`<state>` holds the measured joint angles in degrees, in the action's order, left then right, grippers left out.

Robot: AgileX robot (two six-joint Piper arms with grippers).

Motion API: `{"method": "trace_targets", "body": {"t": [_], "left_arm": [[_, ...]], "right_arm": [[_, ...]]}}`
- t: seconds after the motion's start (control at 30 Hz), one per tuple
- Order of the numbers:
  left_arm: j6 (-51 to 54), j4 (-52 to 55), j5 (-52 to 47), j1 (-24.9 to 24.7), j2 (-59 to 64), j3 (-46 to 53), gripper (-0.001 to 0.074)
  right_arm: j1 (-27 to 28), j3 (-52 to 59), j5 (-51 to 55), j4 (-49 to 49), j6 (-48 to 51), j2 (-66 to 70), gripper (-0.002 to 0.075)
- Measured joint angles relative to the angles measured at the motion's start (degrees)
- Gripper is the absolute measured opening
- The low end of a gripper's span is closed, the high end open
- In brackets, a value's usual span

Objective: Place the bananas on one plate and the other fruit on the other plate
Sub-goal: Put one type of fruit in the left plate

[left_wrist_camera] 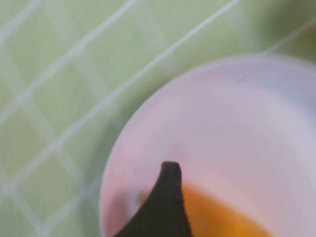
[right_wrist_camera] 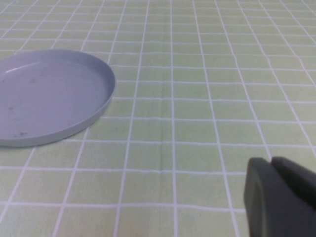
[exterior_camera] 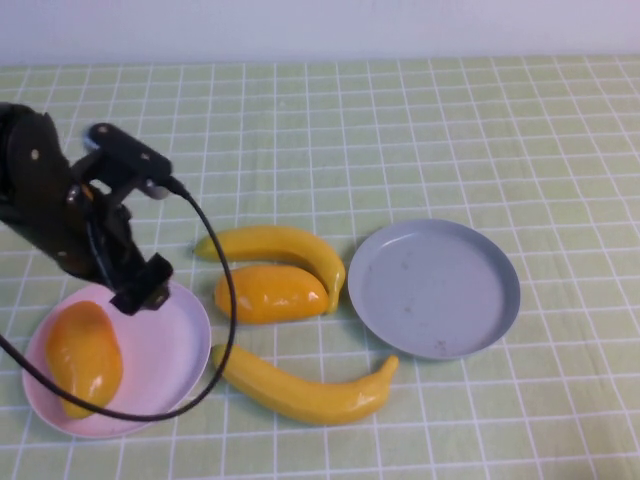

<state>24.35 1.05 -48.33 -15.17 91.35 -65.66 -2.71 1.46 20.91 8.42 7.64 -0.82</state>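
Overhead, the left gripper point(exterior_camera: 140, 290) is seen above the far rim of the pink plate point(exterior_camera: 175, 350), at the left of the worktop point(exterior_camera: 450, 120). One mango point(exterior_camera: 83, 358) already lies in that plate, on its left side. The second mango point(exterior_camera: 270, 294) lies on the worktop just to the right of the plate, its long axis running left to right, tucked under the curve of the upper banana point(exterior_camera: 285, 248). The lower banana point(exterior_camera: 305, 388) lies nearer the robot, between the two plates, also stretched left to right. The grey plate point(exterior_camera: 434, 288) holds nothing. Whether the left fingers are spread or pressed together cannot be told from this view. The remaining mango is judged to lie to the right of the left gripper, and the left arm is clearly the nearer one.

From the left wrist, one dark fingertip point(left_wrist_camera: 168, 197) is seen over the pink plate point(left_wrist_camera: 222, 123), with a patch of orange mango point(left_wrist_camera: 222, 222) beside it. Nothing is pinched as far as can be seen, but the spread cannot be told.

From the right wrist, the right gripper point(right_wrist_camera: 279, 197) is seen low over bare worktop point(right_wrist_camera: 197, 74), well apart from the grey plate point(right_wrist_camera: 49, 94). Its fingers appear pressed together, holding nothing.
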Motion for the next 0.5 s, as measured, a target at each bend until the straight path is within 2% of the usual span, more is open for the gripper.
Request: {"method": "trace_targets", "body": {"t": [0.13, 0.3, 0.5], "left_arm": [[16.61, -5.67, 0.06, -5.58, -0.34, -2.88, 0.0615], [23.19, -7.05, 0.48, -10.23, 2.03, -7.33, 0.0594], [33.16, -7.58, -4.01, -12.05, 9.64, -13.09, 0.0592]], "right_arm": [[0.0, 0.0, 0.0, 0.0, 0.0, 0.0, -0.0015], [0.0, 0.0, 0.0, 0.0, 0.0, 0.0, -0.0015], [0.0, 0.0, 0.0, 0.0, 0.0, 0.0, -0.0015]]}}
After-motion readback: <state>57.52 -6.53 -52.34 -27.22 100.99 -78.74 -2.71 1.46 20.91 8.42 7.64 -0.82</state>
